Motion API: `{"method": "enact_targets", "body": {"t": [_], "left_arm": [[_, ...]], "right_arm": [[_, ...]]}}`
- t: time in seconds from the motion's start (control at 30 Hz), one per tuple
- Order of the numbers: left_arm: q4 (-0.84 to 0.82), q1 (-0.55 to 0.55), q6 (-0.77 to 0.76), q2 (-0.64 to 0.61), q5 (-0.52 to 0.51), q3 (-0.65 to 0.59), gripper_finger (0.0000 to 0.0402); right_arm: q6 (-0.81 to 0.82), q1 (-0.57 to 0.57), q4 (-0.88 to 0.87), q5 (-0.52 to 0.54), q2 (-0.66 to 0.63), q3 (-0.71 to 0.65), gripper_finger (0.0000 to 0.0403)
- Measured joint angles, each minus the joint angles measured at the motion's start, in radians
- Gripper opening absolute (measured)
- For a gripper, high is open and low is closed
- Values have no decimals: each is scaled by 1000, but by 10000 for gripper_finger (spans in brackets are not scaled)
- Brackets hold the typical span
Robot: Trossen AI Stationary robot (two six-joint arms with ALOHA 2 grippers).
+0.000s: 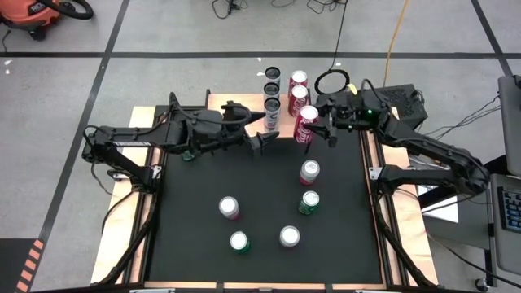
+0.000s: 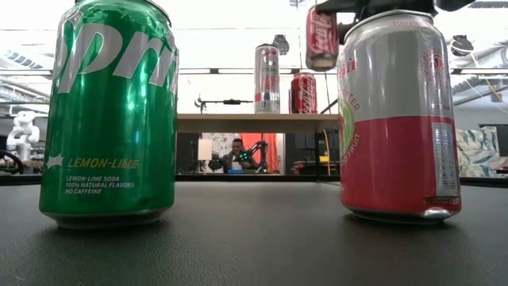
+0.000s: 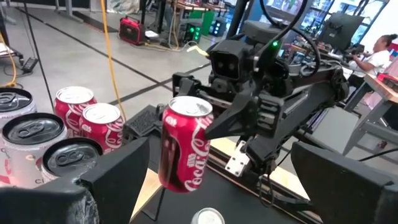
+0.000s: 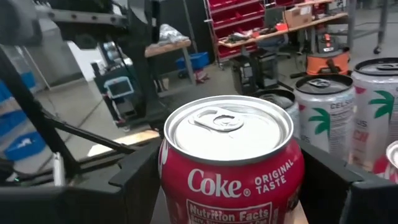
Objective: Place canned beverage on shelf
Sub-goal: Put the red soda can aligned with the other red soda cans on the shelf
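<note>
Coke can (image 4: 231, 163) fills the right wrist view, upright, pinched between the two dark fingers (image 4: 138, 175) of the right hand (image 1: 316, 128), which press on its opposite sides. In the low view the same red can (image 2: 321, 37) hangs clear above the level of the shelf (image 2: 254, 122), not resting on anything. From above, the held can sits at the shelf's front right corner, just in front of two other red cans (image 1: 298, 88) that stand in a line on the light wood top. To the left of that red line, a second row of three taller silver cans (image 1: 272, 89) stands on the same shelf; the right wrist view shows them as pale cans printed with palm trees (image 4: 324, 116). The left hand (image 1: 262, 133) hovers near the shelf's front edge, to the left of the held can, its fingers spread wide and gripping nothing; its wrist camera looks across at the right hand and the red can (image 3: 185, 144). Farther from the shelf, on the black counter (image 1: 195, 195), five more cans stand upright: a pink-and-silver can (image 1: 309, 172) nearest the shelf, a green can (image 1: 308, 202) just in front of it, then a pink-topped one (image 1: 229, 207), a green Sprite can (image 1: 238, 242) and a silver-and-pink can (image 1: 290, 237) farthest away.
</note>
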Motion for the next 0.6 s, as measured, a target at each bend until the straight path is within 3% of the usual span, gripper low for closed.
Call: {"method": "enact_targets", "body": {"t": [0.6], "left_arm": [[0, 8, -53, 0, 31, 0, 393]], "right_arm": [[-74, -55, 49, -210, 100, 0, 274]]}}
